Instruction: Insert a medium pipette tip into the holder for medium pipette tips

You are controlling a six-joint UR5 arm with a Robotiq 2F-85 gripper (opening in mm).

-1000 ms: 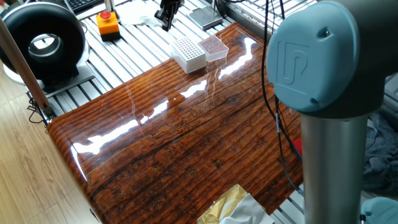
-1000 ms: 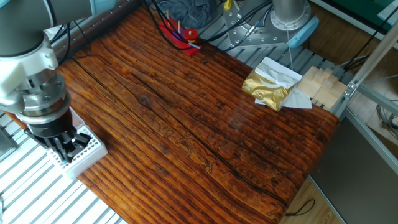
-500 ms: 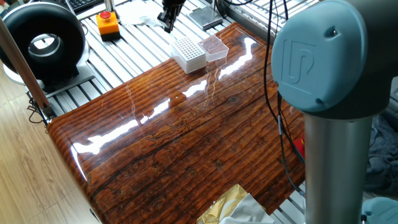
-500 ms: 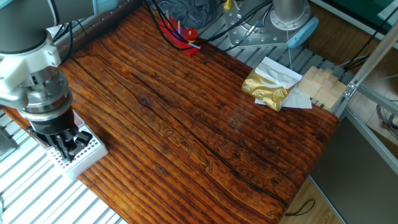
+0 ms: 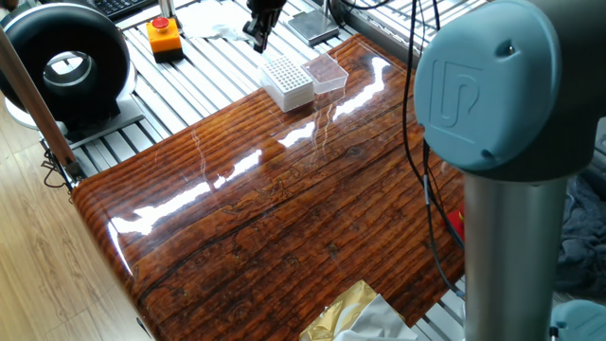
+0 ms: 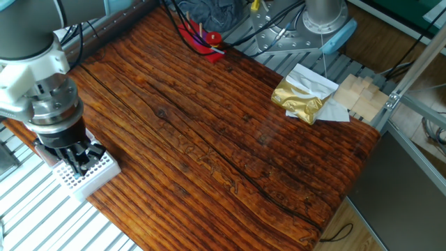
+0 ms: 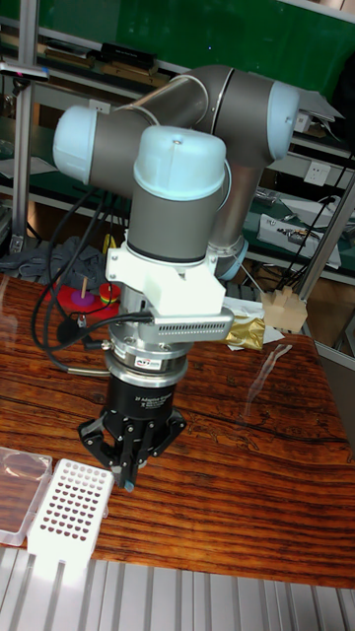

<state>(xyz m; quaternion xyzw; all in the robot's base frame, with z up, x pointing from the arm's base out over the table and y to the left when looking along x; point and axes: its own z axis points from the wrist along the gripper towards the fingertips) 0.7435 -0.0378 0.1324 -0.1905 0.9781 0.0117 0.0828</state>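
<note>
The holder for medium pipette tips point(image 5: 287, 81) is a white block with a grid of holes, standing at the table's far edge; it also shows as the holder point(image 6: 89, 174) and the holder point(image 7: 67, 509). My gripper point(image 7: 128, 477) points straight down just to the right of it, fingertips drawn together. From the other side the gripper point(image 6: 78, 164) hangs over the block's top, and the gripper point(image 5: 257, 36) sits beyond it. The medium pipette tip is too small to make out between the fingers.
A clear plastic box point(image 5: 327, 71) lies against the holder, also seen as the box point(image 7: 20, 479). An orange emergency button point(image 5: 164, 36) and a black round device point(image 5: 66, 66) stand off the table. Gold foil and paper point(image 6: 306, 97) lie at the opposite end.
The gripper has crept a little downward and away over the holder's edge, fingers unchanged. The holder and box have not moved.
</note>
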